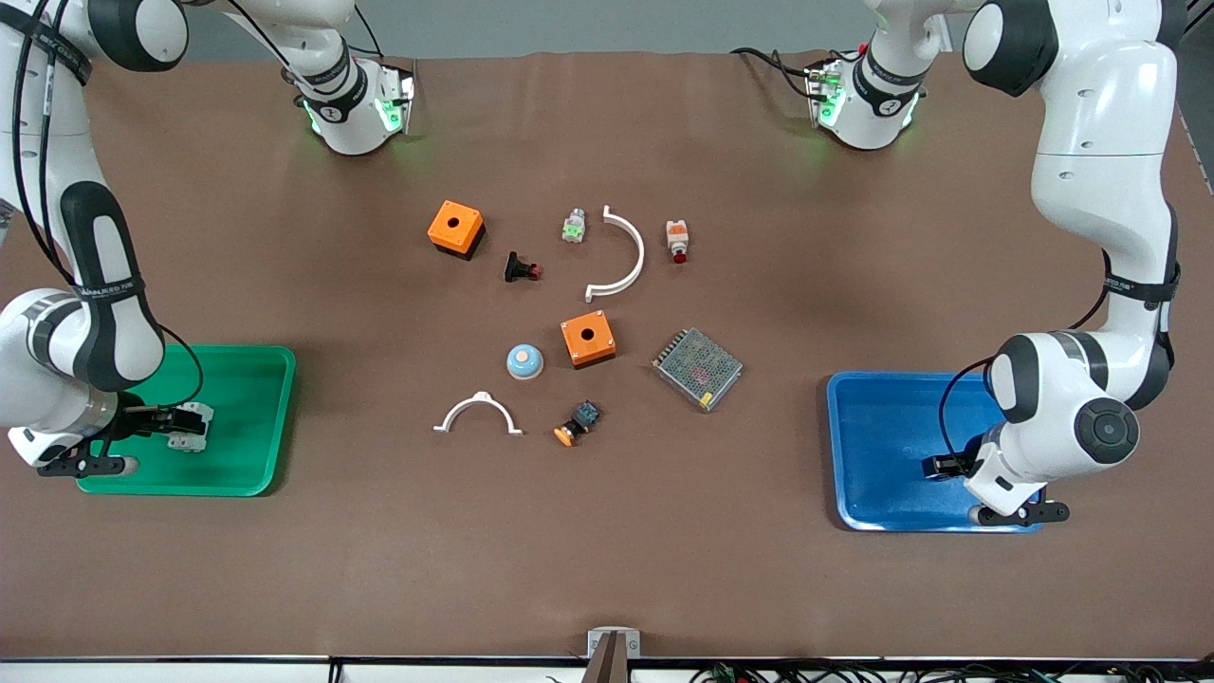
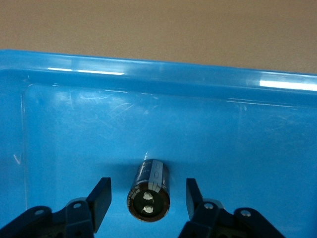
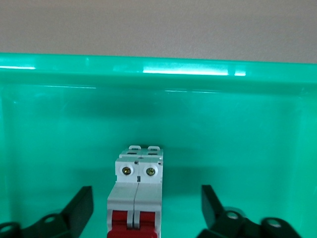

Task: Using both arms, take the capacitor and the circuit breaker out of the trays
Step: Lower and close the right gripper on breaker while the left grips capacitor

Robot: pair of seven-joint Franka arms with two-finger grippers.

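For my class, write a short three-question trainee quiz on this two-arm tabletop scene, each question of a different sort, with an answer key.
1. True or false: the capacitor lies in the blue tray.
2. Multiple choice: the fingers of the right gripper are
A. shut on the breaker
B. open, one on each side of the breaker
C. shut on an orange box
3. Fill in: the breaker sits in the ____ tray.

Key
1. True. The left wrist view shows it lying on the tray floor between the open fingers of the left gripper, touching neither.
2. B. A gap shows on both sides of the breaker.
3. Green.
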